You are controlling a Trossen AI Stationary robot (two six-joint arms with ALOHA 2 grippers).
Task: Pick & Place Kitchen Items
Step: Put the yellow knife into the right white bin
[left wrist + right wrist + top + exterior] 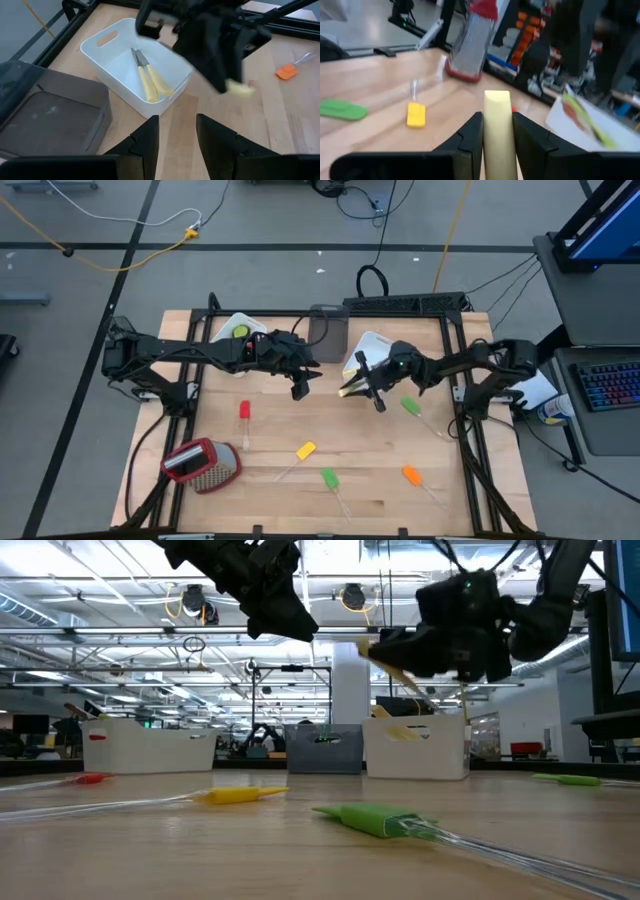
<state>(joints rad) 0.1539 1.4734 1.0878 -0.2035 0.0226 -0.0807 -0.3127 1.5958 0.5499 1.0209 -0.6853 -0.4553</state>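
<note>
Knife, pale-handled, sat clamped between the right tool's fingers, held in the air just beside the white tub where two like knives already lay. To finish this step well, I judged I should carry it fully over the tub's opening, lower it until the blade cleared the rim, line it up with the other two, then release gently so it would not bounce out. My right arm reached inward across the worktop, wrist nearly level. My left tool hovered nearby, its fingers apart and holding nothing.
</note>
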